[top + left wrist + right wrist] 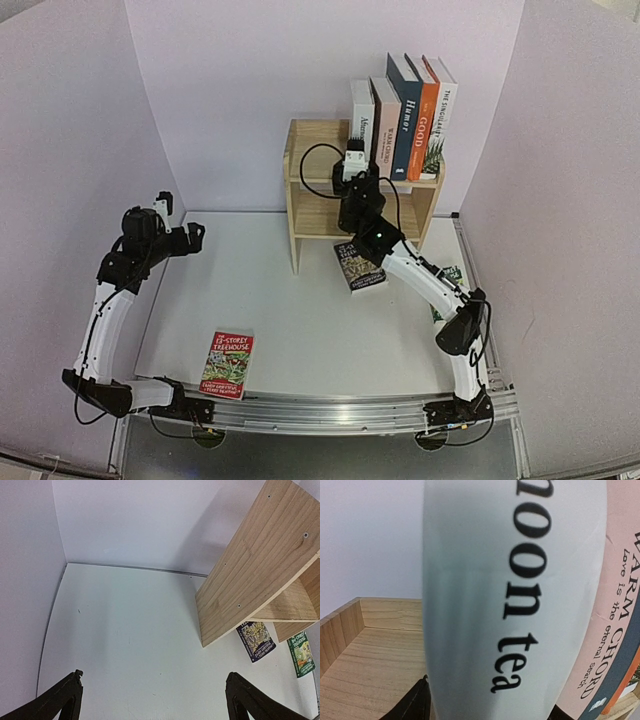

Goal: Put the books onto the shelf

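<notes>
Your right fingers [417, 702] flank the white book [510, 590] atop the shelf [295, 190], grip unclear; the pink book [620, 630] stands tight alongside. Your left fingers [65, 697] hang released, wide apart.

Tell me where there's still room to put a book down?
Free: the left end of the shelf top, between its side panel and the white book; also the wide table patch between the red Treehouse book and the shelf. Crowded: the shelf top's right side, packed with books.
</notes>
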You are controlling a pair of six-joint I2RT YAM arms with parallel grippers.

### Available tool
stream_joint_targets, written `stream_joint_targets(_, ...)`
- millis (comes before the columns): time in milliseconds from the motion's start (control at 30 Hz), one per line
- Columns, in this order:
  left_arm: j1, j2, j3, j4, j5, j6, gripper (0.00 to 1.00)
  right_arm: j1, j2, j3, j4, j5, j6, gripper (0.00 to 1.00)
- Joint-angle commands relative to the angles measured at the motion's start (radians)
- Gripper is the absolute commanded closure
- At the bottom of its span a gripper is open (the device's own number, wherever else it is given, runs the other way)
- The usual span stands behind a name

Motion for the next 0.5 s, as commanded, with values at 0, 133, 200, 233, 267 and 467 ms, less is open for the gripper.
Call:
stream_joint_targets(0, 0.0, -0.018, -0.006, 0.021, 0.04, -0.005, 0.0, 0.031, -0.078, -0.005, 0.123, 0.053, -0.052, 0.41)
stream_joint_targets(133, 0.0, -0.016, -0.008, 0.019, 0.05, -0.008, 0.0, 0.041, -0.082, -0.015, 0.147, 0.086, -0.073, 0.41)
stream_joint_targets(200, 0.0, -0.015, -0.007, 0.018, 0.054, -0.008, 0.0, 0.044, -0.084, -0.019, 0.161, 0.105, -0.091, 0.41)
stream_joint_targets(233, 0.0, -0.015, -0.006, 0.017, 0.056, -0.008, 0.0, 0.046, -0.085, -0.019, 0.169, 0.115, -0.099, 0.41)
stream_joint_targets(267, -0.001, -0.014, -0.006, 0.017, 0.058, -0.008, 0.0, 0.047, -0.087, -0.022, 0.176, 0.123, -0.108, 0.4)
stream_joint_targets(467, 0.0, -0.011, -0.007, 0.017, 0.069, -0.011, 0.0, 0.077, -0.118, -0.067, 0.226, 0.138, -0.168, 0.29)
